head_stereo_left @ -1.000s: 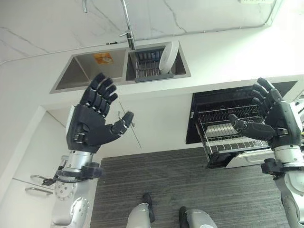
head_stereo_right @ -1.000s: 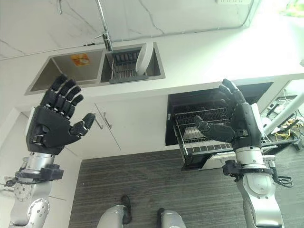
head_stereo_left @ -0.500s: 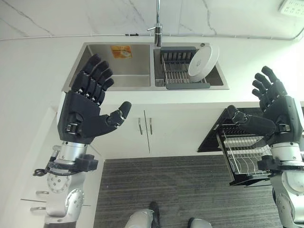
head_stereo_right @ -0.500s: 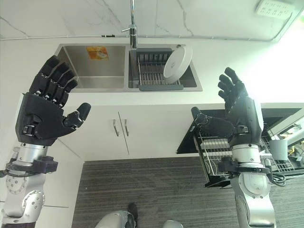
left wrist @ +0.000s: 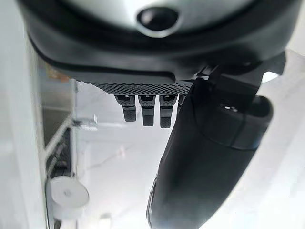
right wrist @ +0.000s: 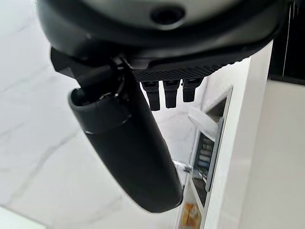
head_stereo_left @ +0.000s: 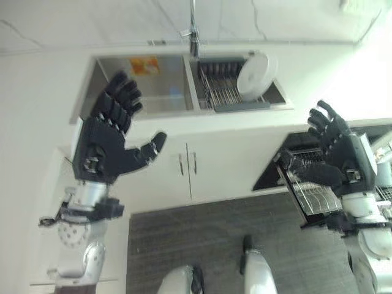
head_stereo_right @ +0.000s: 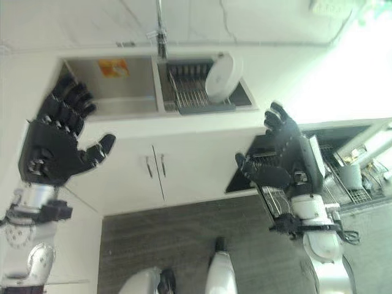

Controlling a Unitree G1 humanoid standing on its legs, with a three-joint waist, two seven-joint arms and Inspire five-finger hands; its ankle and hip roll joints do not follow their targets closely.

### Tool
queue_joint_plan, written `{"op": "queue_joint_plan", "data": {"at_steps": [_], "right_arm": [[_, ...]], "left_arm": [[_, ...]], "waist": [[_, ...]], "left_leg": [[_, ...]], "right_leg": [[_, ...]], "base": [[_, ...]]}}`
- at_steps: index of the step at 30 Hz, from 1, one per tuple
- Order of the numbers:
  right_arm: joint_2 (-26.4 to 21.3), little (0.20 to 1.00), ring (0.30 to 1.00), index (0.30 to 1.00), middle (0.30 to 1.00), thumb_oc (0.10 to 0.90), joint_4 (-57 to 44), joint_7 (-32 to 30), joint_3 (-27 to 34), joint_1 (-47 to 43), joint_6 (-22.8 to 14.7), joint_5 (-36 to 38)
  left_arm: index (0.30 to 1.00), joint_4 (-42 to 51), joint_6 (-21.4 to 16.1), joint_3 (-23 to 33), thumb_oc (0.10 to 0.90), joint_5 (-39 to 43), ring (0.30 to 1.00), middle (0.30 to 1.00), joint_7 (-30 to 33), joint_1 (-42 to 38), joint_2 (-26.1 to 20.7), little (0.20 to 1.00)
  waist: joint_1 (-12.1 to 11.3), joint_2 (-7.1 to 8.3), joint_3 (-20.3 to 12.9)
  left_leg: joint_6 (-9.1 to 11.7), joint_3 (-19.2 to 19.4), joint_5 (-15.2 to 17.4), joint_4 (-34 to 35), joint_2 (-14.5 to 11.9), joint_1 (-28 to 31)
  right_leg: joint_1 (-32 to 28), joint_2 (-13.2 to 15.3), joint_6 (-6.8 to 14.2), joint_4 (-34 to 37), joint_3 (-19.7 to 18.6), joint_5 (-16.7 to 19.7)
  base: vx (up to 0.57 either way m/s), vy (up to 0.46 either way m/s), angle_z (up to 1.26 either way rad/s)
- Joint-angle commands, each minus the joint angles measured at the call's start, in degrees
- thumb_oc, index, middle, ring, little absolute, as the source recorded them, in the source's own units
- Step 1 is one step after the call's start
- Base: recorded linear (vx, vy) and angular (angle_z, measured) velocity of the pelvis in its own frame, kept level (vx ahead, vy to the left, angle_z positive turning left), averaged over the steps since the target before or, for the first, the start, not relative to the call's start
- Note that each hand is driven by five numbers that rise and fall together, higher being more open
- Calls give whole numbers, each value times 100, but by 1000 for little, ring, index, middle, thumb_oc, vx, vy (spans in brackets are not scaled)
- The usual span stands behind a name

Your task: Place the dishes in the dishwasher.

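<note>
L hand [head_stereo_left: 101, 156] raised, R hand [head_stereo_left: 343, 165] seemingly splayed

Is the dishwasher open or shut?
Open: the dishwasher shows a dark opening under the counter, with its wire rack pulled out over the floor.
</note>
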State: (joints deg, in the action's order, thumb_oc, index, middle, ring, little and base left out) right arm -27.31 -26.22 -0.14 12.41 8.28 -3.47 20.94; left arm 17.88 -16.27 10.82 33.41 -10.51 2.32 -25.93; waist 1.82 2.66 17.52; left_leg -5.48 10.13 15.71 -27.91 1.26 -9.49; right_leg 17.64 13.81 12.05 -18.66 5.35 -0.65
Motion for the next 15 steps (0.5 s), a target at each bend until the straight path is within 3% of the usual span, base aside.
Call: {"op": "queue_joint_plan", "data": {"at_steps": [1,7,10,13,15], "right_arm": [[-273,900,900,900,900,800,-209,-324,192,-913,-638,-10],[-408,900,900,900,900,800,-308,-241,289,-941,-442,214],[-454,900,900,900,900,800,-347,-154,412,-827,-398,355],[-561,900,900,900,900,800,-334,-47,542,-756,-358,462],[-591,900,900,900,900,800,-253,-97,497,-865,-344,388]], "left_arm": [[900,967,-425,49,800,100,900,900,8,-427,-314,900],[900,1055,-287,26,800,201,900,900,112,-401,-187,900],[900,1079,-282,48,800,230,900,900,74,-304,-99,900],[900,1124,-291,71,800,321,900,900,-53,-205,10,900],[900,1087,-340,7,800,277,900,900,-145,-220,77,900]], "waist": [[32,10,-563],[163,-70,-822],[207,-113,-886],[109,-91,-820],[121,-196,-712]], "left_leg": [[426,-129,241,1072,-312,803],[709,59,249,1072,-666,1045],[831,71,195,1072,-665,1176],[884,42,-208,1072,-551,1017],[1015,180,-439,1072,-793,634]], "right_leg": [[-356,-308,-140,147,370,-205],[-595,-433,-409,147,637,-559],[-644,-482,-508,147,683,-626],[-851,-518,-589,147,631,-743],[-941,-615,-581,147,620,-811]], "base": [[204,-250,38],[159,-242,31],[95,-147,27],[68,-70,13],[-8,93,16]]}}
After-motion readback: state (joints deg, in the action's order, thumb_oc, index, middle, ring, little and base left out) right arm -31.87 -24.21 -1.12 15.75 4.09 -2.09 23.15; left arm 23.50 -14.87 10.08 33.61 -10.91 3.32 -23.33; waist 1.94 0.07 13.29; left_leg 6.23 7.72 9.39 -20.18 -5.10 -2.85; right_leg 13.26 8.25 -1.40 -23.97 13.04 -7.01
